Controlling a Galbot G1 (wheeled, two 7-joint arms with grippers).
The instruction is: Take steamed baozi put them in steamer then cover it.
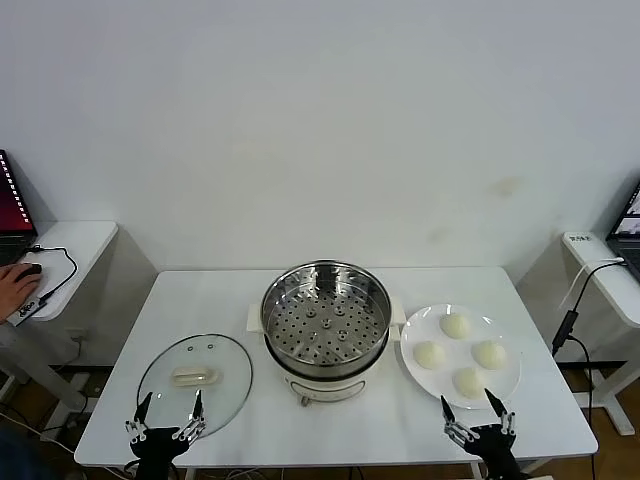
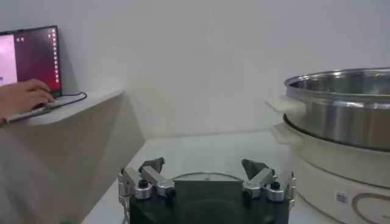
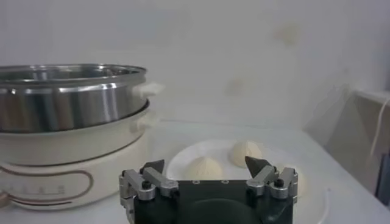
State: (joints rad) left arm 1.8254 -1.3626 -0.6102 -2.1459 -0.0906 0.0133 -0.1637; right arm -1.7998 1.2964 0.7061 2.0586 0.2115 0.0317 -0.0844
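Several cream-white steamed baozi lie on a white plate at the table's right. The steamer, a shiny steel pot with a perforated tray on a white base, stands uncovered and empty at the centre. The glass cover with its cream handle lies flat on the table at the left. My left gripper hovers open over the cover's near edge. Just in front of the plate, my right gripper is open too. The right wrist view shows that gripper facing two baozi with the steamer beside them.
A side desk on the left carries a laptop, a mouse and a person's hand. Another side desk with a hanging cable stands at the right. The table's front edge runs just under both grippers.
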